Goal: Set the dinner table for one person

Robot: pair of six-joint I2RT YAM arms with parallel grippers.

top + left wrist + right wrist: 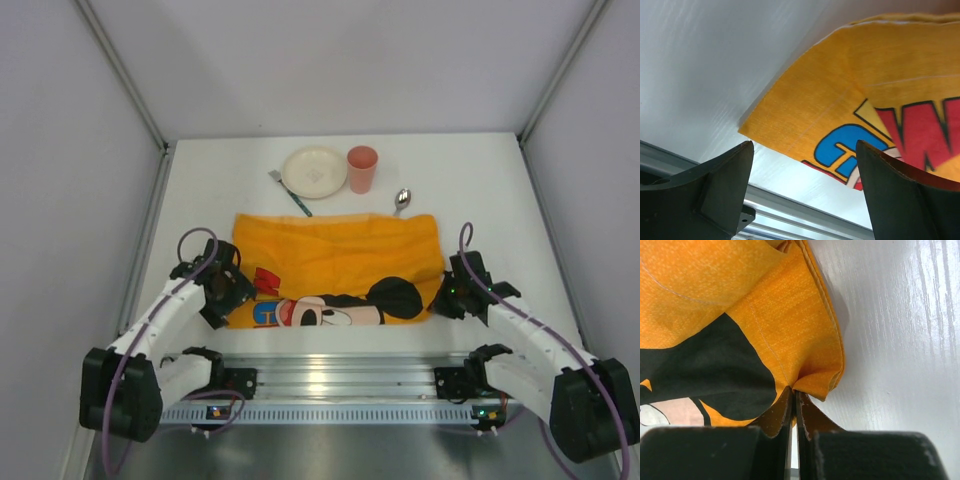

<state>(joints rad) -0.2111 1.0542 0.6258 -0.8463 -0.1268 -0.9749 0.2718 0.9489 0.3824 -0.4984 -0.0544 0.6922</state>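
The orange Mickey Mouse cloth [335, 265] lies spread on the white dinner table [200, 190]. A cream plate [315, 171], a pink cup [362, 168], a fork [290, 194] and a spoon [402, 199] sit behind it. My left gripper [232, 298] is open at the cloth's near left corner [790, 135], its fingers [725, 185] above the table either side of it and holding nothing. My right gripper [441, 298] is shut on the cloth's near right corner [810, 380], which is bunched at its fingertips [795, 397].
An aluminium rail [330, 375] runs along the table's near edge between the arm bases. Grey walls close in the left, right and back sides.
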